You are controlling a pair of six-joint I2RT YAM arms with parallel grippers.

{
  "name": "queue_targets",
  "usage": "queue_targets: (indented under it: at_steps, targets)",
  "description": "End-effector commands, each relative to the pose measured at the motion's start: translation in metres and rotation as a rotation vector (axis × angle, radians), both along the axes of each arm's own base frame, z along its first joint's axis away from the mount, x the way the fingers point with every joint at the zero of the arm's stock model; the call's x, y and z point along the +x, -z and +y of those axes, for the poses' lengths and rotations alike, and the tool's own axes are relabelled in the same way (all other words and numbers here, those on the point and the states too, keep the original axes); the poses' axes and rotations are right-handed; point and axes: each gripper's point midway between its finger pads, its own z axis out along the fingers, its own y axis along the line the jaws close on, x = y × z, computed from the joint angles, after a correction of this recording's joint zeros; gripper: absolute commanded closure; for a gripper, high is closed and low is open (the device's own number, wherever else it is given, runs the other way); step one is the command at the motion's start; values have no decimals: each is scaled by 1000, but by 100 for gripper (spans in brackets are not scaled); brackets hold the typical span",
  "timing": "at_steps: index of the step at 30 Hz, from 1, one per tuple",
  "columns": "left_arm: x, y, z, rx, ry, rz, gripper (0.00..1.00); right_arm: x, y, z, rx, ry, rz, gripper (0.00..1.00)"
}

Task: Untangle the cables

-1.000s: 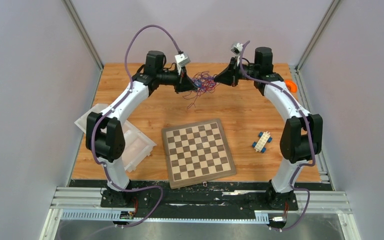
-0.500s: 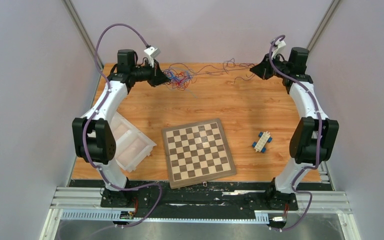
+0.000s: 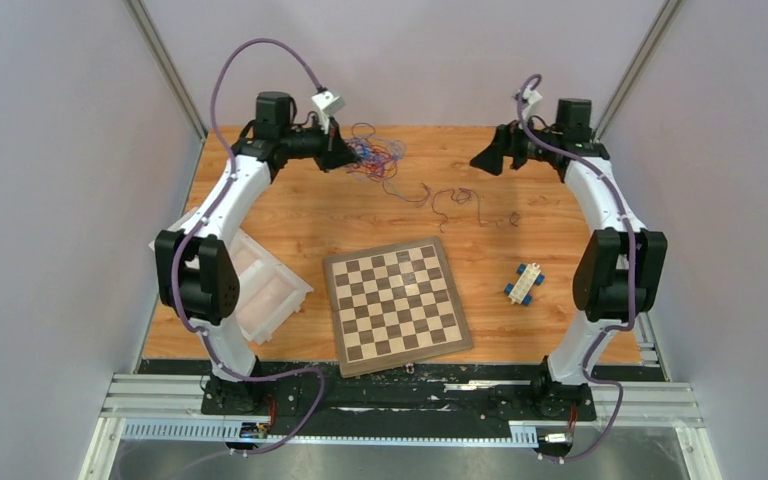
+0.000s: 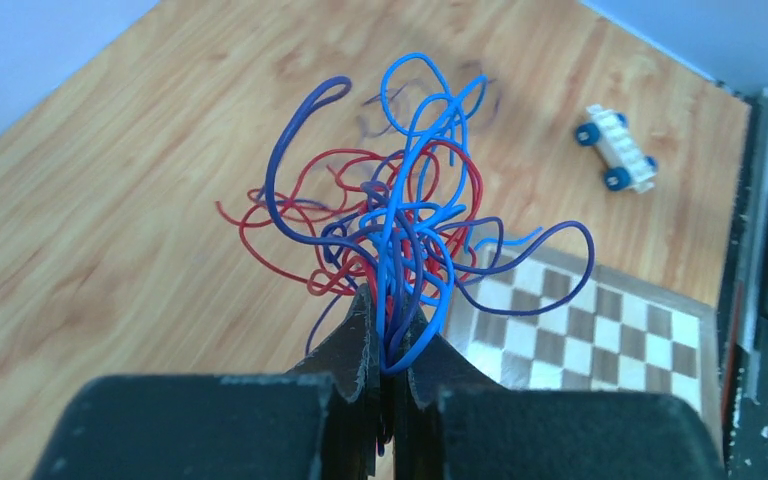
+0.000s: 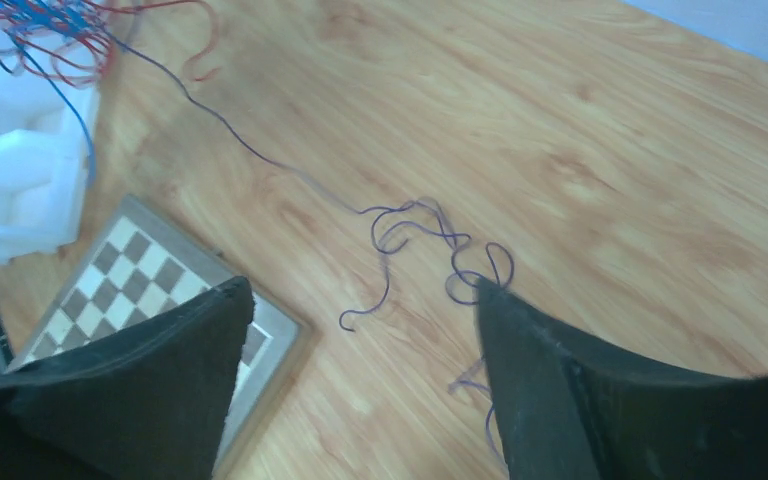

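The cables (image 3: 375, 155) form a tangled bunch of red, blue and dark purple wires (image 4: 400, 220) hanging above the far left of the table. My left gripper (image 3: 345, 155) is shut on the bunch's base, and strands fan out from between its closed jaws (image 4: 390, 300). One dark purple cable (image 3: 457, 191) lies loose and curly on the wood, trailing from the bunch toward the right. It shows in the right wrist view as a thin purple wire (image 5: 410, 215). My right gripper (image 3: 480, 160) hovers above its far end, open (image 5: 363, 290), with nothing between its fingers.
A chessboard (image 3: 397, 303) lies at the table's near centre. A white toy car with blue wheels (image 3: 525, 283) sits to its right. A translucent plastic tray (image 3: 260, 285) rests by the left arm. Grey walls enclose the table on three sides.
My right gripper has opened and let go of the purple cable, which has dropped onto the table. Both arms, pulled wide apart half a second ago, have moved back inward a little.
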Motion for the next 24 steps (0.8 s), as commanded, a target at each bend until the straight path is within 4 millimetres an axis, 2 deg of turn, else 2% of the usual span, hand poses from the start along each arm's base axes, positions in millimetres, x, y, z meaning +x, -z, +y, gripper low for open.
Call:
queue_targets:
  at_steps: [1,3,6,8,9,11,12,13,15,19,20,24]
  targets:
    - [-6,-23,-61,-97,137,-31,99,-22,-47,90,36,-257,-128,7]
    - [-7,-25,-75,-125,167,-11,99,-26,-56,114,60,-308,-138,5]
    - [-8,-31,-86,-156,195,-8,98,-30,-60,144,98,-361,-139,4]
    - [-10,-36,-93,-161,209,-16,97,-31,-59,158,111,-386,-149,7]
    - [-12,-38,-94,-166,220,-14,95,-31,-58,164,112,-398,-156,23]
    - [-16,-44,-96,-171,232,-13,92,-24,-56,167,96,-382,-170,81]
    - [-17,-43,-93,-162,228,-6,90,-16,-54,163,73,-336,-179,98]
    - [-17,-43,-90,-152,219,-7,89,-9,-51,155,50,-294,-182,100]
    - [-19,-43,-75,-126,190,-4,87,7,-46,128,-8,-205,-207,100]
    - [-8,-25,-23,-71,76,60,84,26,-45,67,-110,-32,-232,100]
    - [-5,-16,-4,-43,36,87,84,28,-47,54,-120,-2,-237,100]
    - [4,4,46,28,-63,126,85,31,-57,17,-143,88,-249,100]
